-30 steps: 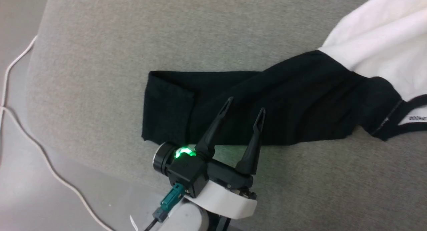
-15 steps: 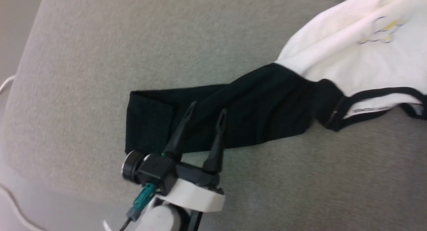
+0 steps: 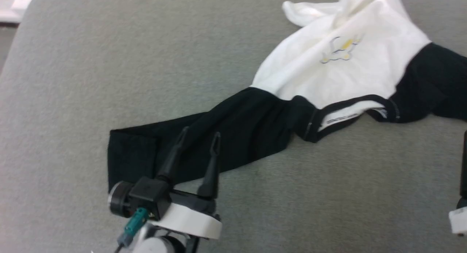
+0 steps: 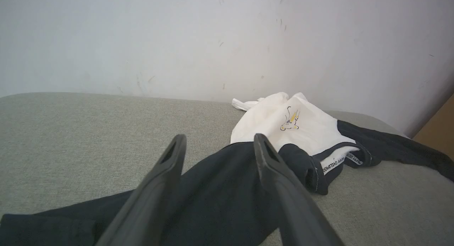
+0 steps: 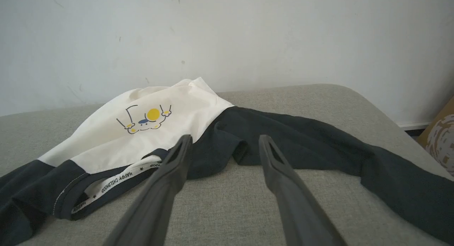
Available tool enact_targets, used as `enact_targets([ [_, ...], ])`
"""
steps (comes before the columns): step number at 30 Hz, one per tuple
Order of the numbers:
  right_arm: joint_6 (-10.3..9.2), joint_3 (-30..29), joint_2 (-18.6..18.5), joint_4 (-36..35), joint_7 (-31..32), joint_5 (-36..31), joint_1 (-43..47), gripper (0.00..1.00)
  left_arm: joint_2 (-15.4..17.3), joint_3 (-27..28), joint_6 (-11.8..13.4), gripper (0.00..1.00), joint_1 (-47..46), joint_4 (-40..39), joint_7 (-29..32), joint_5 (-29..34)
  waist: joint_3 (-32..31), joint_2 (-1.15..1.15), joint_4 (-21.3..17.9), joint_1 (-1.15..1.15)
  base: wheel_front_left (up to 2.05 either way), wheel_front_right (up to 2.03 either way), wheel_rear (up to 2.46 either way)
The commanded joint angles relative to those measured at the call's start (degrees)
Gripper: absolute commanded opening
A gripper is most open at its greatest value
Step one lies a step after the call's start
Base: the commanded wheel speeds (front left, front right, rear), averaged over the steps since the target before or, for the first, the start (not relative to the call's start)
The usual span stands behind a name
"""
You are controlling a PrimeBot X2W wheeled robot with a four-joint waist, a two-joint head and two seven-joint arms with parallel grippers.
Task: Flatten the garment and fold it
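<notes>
A white shirt point(image 3: 321, 81) with black sleeves point(image 3: 240, 132) on a grey cushion point(image 3: 109, 63).
The shirt's chest has a small drawing point(image 5: 145, 120) in yellow and blue with thin dark lines. The neck edge point(image 3: 346, 101) is black, with a white strip point(image 5: 117, 180) of black letters inside. The left gripper point(image 3: 201, 131) has black fingers point(image 3: 173, 154) and a teal plug point(image 3: 135, 218).
</notes>
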Motion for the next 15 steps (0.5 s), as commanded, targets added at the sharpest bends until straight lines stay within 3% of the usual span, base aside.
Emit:
enact_targets([
  [1, -0.1, 0.56, 0.23, -0.62, -0.63, -0.07, 0.8, 1.0, 1.28, 0.73, 0.61, 1.0, -0.58, -0.01, 1.2, 0.75, -2.13, 0.0, -3.16, 0.02, 0.0, 0.0, 0.0],
  [4, -0.1, 1.6, 0.38, -0.6, -1.06, 0.5, 1.46, 1.0, 4.41, 0.52, 0.59, 1.0, -2.83, 1.57, 6.63, 2.9, -2.19, 0.0, -3.92, 0.02, 0.0, 0.0, 0.0],
  [9, -0.1, 2.22, 0.4, -1.45, -0.94, 0.3, 1.29, 1.0, 9.52, -1.34, -0.73, 1.0, -7.18, 4.99, 21.95, 5.54, -1.57, 0.0, -4.17, 0.02, 0.0, 0.0, 0.0],
  [15, -0.1, 3.17, 0.41, -2.68, 0.29, 0.23, 1.49, 1.0, 11.32, -4.24, -5.03, 1.0, -11.85, 8.02, 40.29, 2.78, 0.48, 0.0, -3.45, 0.02, 0.0, 0.0, 0.0],
])
